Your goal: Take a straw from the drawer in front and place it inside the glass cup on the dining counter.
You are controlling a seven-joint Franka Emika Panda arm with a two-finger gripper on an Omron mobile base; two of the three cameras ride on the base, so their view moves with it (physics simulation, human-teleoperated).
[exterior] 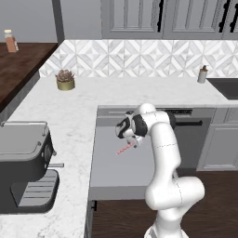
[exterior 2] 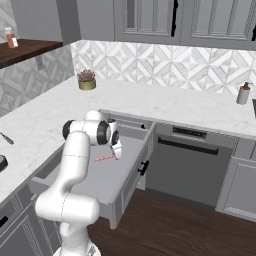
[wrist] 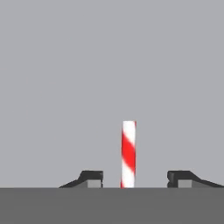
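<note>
The jaws are seen apart in the hand view, one dark fingertip on each side of the straw, and a clear gap is left between each tip and the stick — nothing is grasped. The gripper is pointed down at the flat grey floor of the drawer, and the straw is shown there as a thin stick with red and white stripes, lying between the two tips but nearer to the left one in that view.

In the left base view the straw is seen lying on the drawer floor, close under the gripper, in the middle part of the pulled-out drawer. In the right base view the same straw is found just beside the gripper, toward the arm's side, on the drawer floor.

The drawer is opened out from under a white marble counter with faint grey veins. To its right a dark dishwasher front is placed. On the counter by the patterned wall a small potted plant is set, well apart from the drawer — and a soap bottle stands farther right. A dark coffee machine is seen on the counter at the left.
</note>
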